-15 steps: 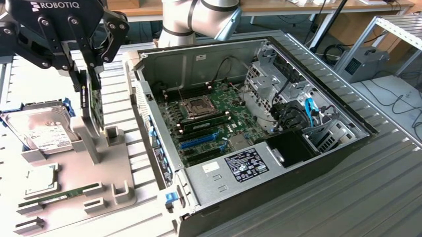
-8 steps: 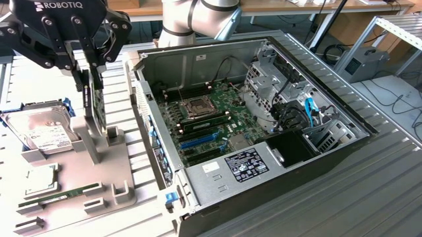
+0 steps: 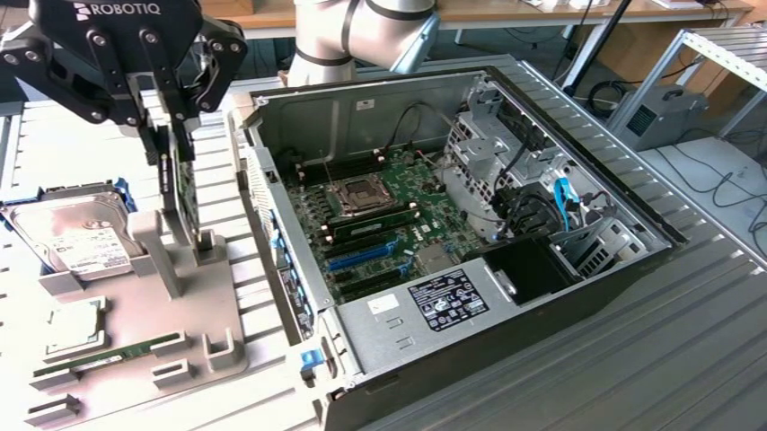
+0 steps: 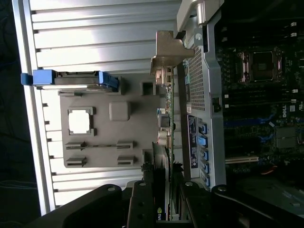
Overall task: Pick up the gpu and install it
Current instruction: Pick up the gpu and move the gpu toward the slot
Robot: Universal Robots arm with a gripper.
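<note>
Exterior view showed the black two-fingered pincer (image 3: 171, 145) hanging straight down over a grey moulded parts holder (image 3: 180, 301) that rested on the slatted metal desk (image 3: 671, 350). Directly beneath the pincer hung the gpu (image 3: 183, 202), a thin black rectangular card with a green circuit-board edge, held upright in the air by the pincer, above the holder. The pincer was partly closed, with one finger on each flat face of the card near the top. I judged this a grip on the card, since the fingers looked pressed against it. The card's lower edge seemed to hang clear of the holder, so it looked lifted out. From the wrist view, the gpu (image 4: 168, 137) ran away from the pincer (image 4: 164, 183) and ended in its bent silver metal bracket (image 4: 166, 52). Beside the pincer, towards the exterior view's right, lay the open black computer case (image 3: 396, 314) with its green motherboard (image 3: 383, 206) facing up. That left the blue expansion slots (image 3: 359, 256) open to a card lowered from above.
</note>
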